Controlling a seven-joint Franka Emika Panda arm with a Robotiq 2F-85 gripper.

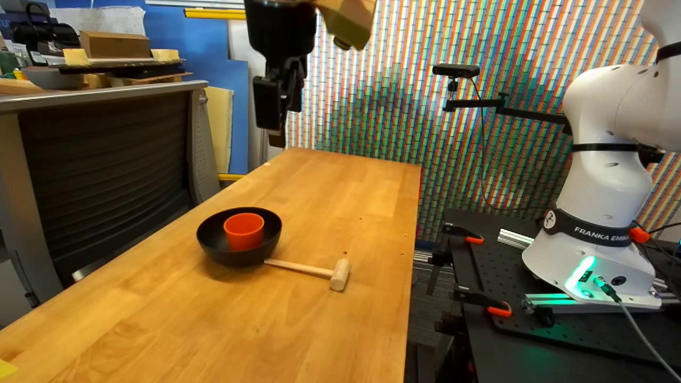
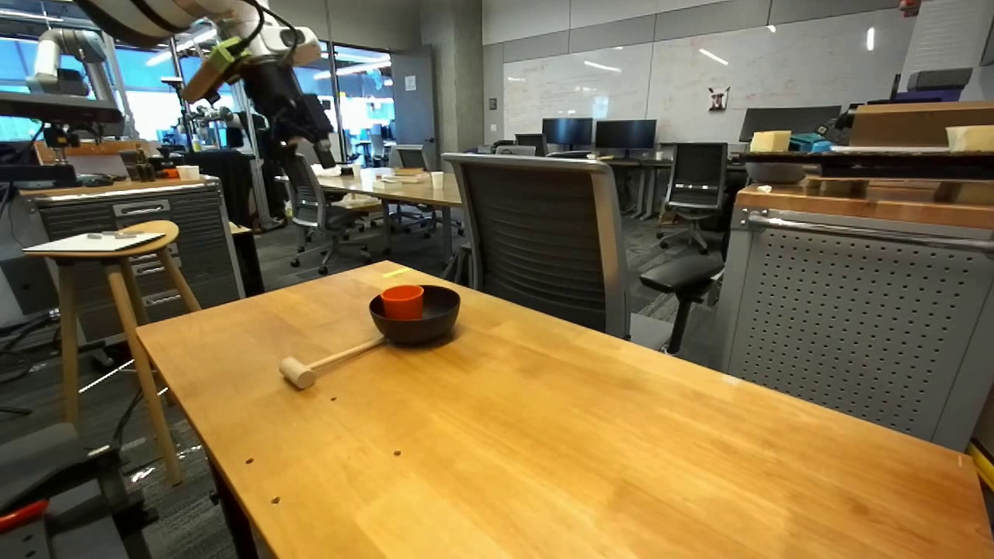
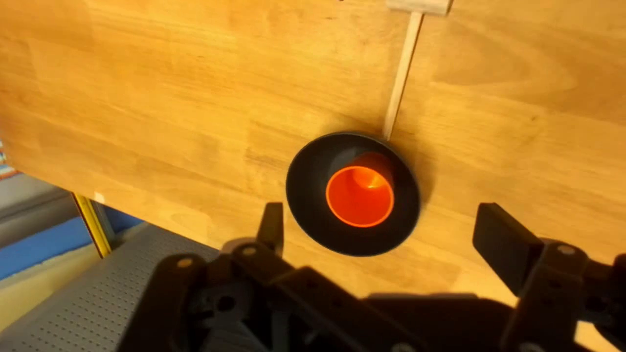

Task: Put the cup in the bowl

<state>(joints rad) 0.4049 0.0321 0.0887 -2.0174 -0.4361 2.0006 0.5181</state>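
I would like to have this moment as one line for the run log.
cup: inside bowl, opening up; gripper: open, empty, higher than cup; wooden mallet: on table, beside bowl; task: looks complete

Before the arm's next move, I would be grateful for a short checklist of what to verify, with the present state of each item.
1. The cup sits inside the bowl: ok, all three views show it there.
2. The cup stands mouth-up: ok.
3. The jaws are open and hold nothing: ok, they stand wide apart in the wrist view.
4. The jaws are free of the cup and the bowl: ok, both exterior views show a gap.
5. The cup rests flat on the bowl's floor: cannot tell, its base is hidden.
6. The wooden mallet is free of the bowl: cannot tell, its handle end reaches the bowl's edge, but contact is unclear.
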